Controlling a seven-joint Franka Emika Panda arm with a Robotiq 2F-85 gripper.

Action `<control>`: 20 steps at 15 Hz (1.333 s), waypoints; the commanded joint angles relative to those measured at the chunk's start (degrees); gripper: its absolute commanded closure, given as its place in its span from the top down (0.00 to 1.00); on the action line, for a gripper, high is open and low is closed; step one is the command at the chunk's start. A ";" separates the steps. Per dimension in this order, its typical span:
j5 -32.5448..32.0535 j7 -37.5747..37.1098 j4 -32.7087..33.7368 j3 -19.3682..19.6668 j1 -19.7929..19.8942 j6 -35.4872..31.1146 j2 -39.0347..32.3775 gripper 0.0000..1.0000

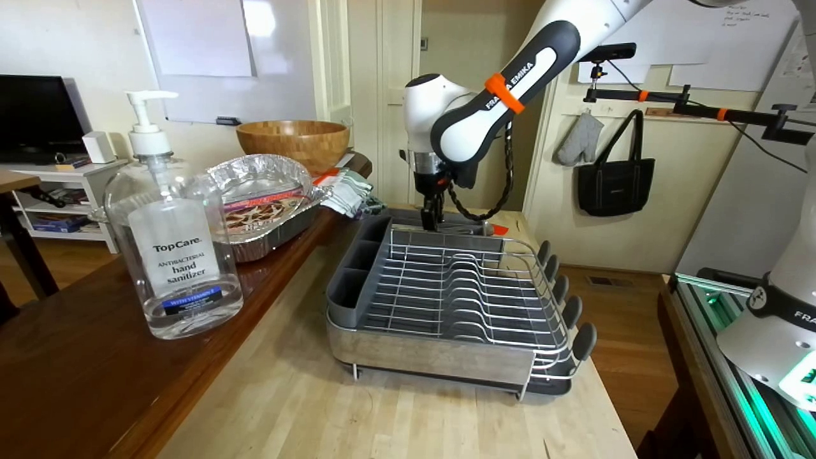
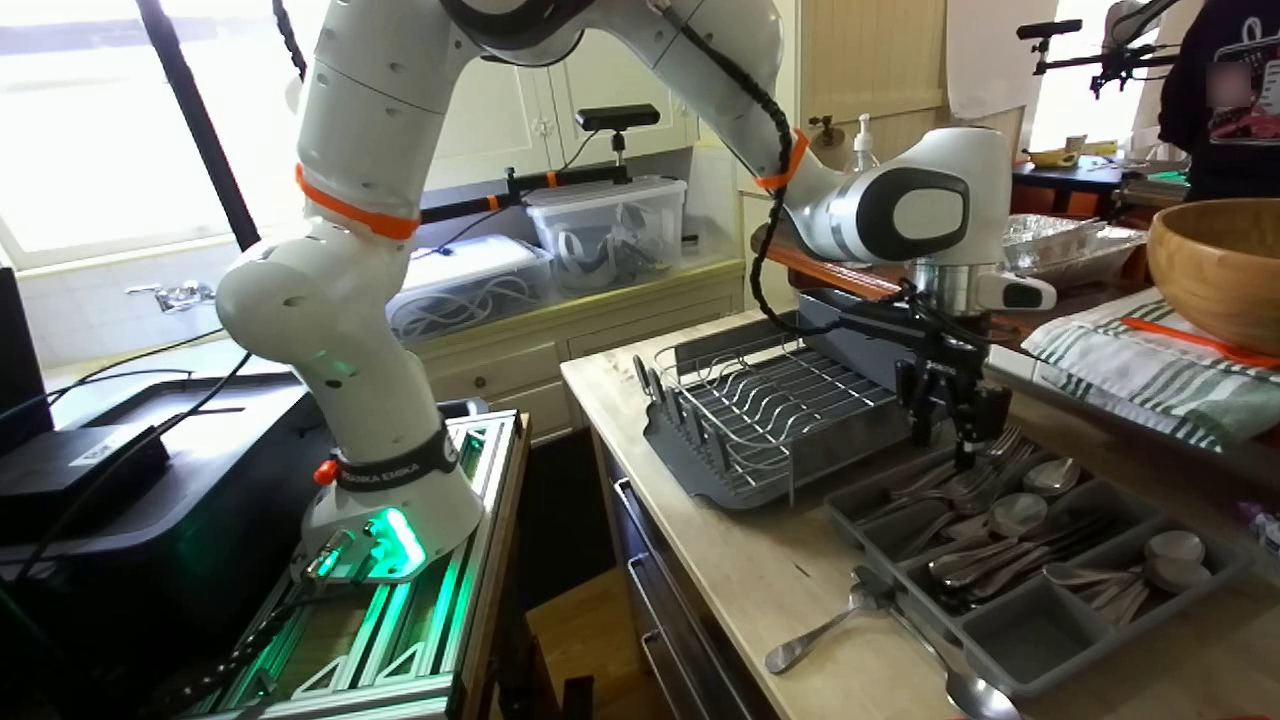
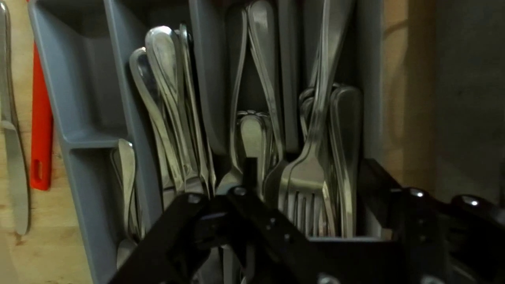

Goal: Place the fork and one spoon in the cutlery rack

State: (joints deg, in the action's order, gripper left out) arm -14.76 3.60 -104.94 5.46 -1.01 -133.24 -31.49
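One tool point(image 3: 309, 169) — jaws apart — over a fork point(image 3: 315, 134); cutlery rack point(image 1: 440, 356) nearby

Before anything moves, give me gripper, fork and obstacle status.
Gripper open over the grey tray. Fork ungripped inside it. Possible snag: utensil handle close alongside. Cutlery rack beside the tray.

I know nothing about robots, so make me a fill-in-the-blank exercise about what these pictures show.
1. The robot's hand is over the cutlery tray, not the drying ____.
2. The hand's jaws are ____, not shut.
3. The pump on the sanitizer bottle is coloured ____.
4. The bag hanging beside the oven mitt is coloured ____.

Missing words: rack; open; white; black.
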 commanded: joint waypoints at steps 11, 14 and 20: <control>0.23 15.86 -14.96 0.09 9.33 -0.45 10.24 1.00; -2.28 17.32 -21.94 0.78 9.74 -2.08 12.29 1.00; -2.80 16.16 -34.17 1.69 10.85 -11.60 14.14 1.00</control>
State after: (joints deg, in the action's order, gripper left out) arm -18.04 20.40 -132.89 6.77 8.54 -139.33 -19.87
